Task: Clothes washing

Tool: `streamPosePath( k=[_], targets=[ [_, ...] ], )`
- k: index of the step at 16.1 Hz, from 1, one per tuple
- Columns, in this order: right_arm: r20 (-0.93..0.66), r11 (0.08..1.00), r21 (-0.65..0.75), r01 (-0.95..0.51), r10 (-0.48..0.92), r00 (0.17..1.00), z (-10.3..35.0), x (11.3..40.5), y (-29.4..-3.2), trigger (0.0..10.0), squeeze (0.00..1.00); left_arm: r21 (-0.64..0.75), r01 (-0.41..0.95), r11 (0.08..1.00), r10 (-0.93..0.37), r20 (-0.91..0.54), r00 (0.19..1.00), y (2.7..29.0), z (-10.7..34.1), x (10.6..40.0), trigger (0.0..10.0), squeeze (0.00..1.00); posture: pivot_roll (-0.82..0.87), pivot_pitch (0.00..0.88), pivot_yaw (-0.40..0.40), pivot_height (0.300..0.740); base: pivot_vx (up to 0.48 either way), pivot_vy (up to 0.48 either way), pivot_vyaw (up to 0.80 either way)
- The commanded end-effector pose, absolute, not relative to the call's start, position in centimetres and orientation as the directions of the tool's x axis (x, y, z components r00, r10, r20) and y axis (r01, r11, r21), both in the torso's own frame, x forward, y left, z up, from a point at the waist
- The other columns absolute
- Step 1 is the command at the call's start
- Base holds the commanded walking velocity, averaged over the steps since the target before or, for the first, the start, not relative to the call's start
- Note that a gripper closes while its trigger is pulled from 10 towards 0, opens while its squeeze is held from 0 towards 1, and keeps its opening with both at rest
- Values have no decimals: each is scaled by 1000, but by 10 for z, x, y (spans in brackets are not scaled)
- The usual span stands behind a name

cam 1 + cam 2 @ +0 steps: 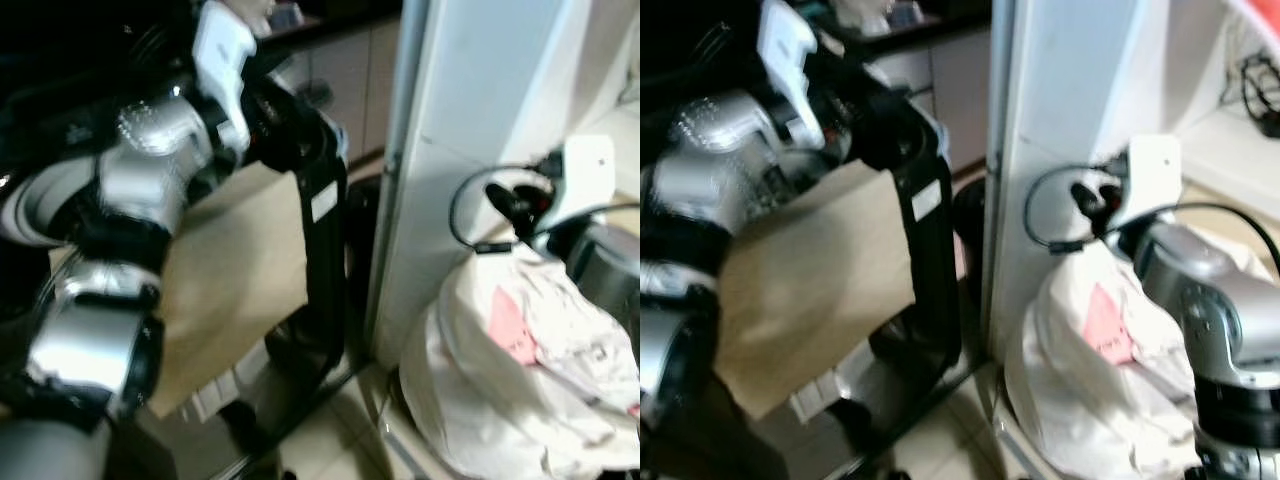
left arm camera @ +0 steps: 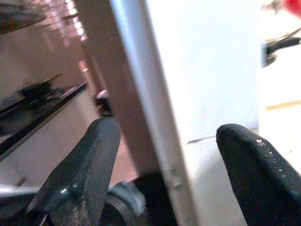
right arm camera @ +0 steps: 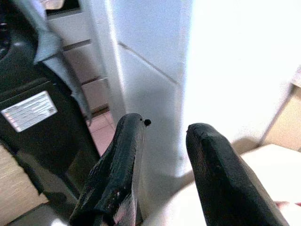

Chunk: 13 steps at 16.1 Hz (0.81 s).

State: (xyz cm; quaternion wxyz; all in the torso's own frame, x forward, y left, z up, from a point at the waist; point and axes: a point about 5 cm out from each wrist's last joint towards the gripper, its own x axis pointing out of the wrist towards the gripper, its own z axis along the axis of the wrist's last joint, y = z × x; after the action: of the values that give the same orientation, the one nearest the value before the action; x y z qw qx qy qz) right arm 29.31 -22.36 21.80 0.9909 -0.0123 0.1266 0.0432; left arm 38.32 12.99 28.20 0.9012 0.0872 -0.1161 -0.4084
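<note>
Both the left gripper [image 2: 160,179] and right gripper [image 3: 162,179] hang released, apart; the white laundry bundle [image 1: 520,360] probably awaits grabbing next.

white laundry bundle [image 1: 520,370] cut off by the edge, left arm [image 1: 120,200] motion-blurred, counter items too blurred to tell

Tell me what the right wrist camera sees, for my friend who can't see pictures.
Two black fingers of the right gripper stand apart, empty, pointing at a white cabinet corner. Beside it stands a black object bearing a white label, and a pale cloth lies below the fingers.
</note>
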Motion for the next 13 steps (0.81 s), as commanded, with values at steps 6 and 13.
streamPosePath(
  k=[6,13],
  targets=[
    [-356,972,-106,208,-233,905,184,282,-288,10000,1000,161,848,504,-862,155,483,88,257,337,10000,0,-127,0,97,740,0,0,0],
    [-515,966,-78,245,-249,820,119,294,-318,10000,1000,178,847,501,-859,-15,512,65,198,306,10000,0,-114,0,95,740,0,0,0]
  ],
)
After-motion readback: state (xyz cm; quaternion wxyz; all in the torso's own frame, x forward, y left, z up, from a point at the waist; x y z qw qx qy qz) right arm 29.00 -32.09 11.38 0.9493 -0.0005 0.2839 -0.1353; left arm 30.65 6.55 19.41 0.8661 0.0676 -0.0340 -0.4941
